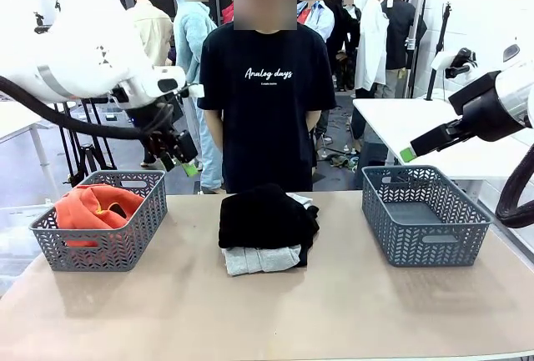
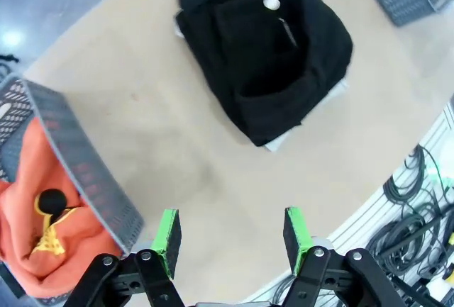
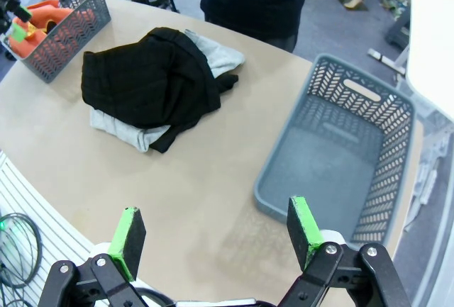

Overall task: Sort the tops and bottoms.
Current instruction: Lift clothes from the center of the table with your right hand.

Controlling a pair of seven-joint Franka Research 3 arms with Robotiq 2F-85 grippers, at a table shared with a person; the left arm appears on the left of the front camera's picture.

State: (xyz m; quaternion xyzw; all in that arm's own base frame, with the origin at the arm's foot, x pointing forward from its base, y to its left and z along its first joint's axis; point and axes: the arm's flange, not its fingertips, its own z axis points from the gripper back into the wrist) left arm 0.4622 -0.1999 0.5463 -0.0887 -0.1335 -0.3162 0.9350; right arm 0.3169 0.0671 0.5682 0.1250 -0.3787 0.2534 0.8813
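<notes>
An orange top (image 1: 93, 207) lies in the left grey basket (image 1: 125, 248). At the table's middle a black bottom (image 1: 265, 218) sits heaped on a light grey top (image 1: 263, 259). My left gripper (image 1: 185, 163) hangs open above the left basket's far right corner. In its wrist view the left gripper (image 2: 231, 232) holds nothing, with the orange top (image 2: 35, 208) to one side and the black bottom (image 2: 266, 52) farther off. My right gripper (image 1: 409, 152) is raised on the near side of the right basket. The right gripper (image 3: 216, 229) stands open over the table, the black bottom (image 3: 149, 76) and grey top (image 3: 138, 133) ahead.
An empty grey basket (image 1: 425, 244) stands at the table's right, also seen as the grey basket (image 3: 340, 151) from the right wrist. A person in a black T-shirt with white lettering (image 1: 267, 86) stands at the far edge behind the pile. A white table (image 1: 417, 123) is behind at right.
</notes>
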